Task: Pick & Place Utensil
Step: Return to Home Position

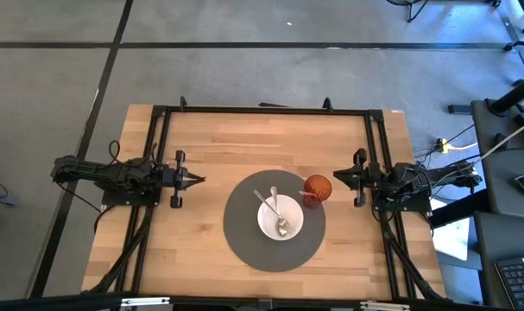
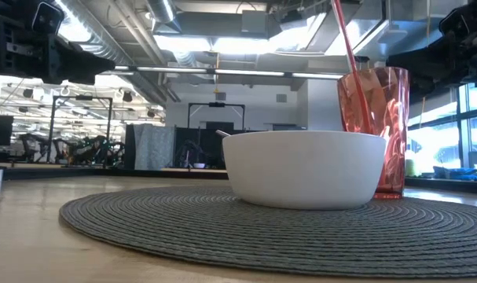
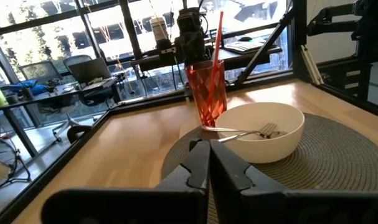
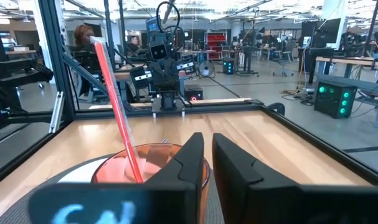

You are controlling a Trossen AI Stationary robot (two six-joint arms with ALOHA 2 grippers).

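Nearest, lower centre of the high view: gray mat (image 1: 244, 242) on the table (image 1: 227, 138), rim short of the table's bottom edge. On it, white bowl (image 1: 280, 218) with metal utensils (image 1: 279, 216) inside. Just upper right of the bowl, on the mat's rim, orange cup (image 1: 317, 188) upright, orange straw (image 2: 346, 47) leaning in it. Mid-left, left gripper (image 1: 197, 179), fingers pressed together, bare wood before the mat. Mid-right, right gripper (image 1: 337, 177), fingers all but closed, tip just beside the cup. Open boards across the top.
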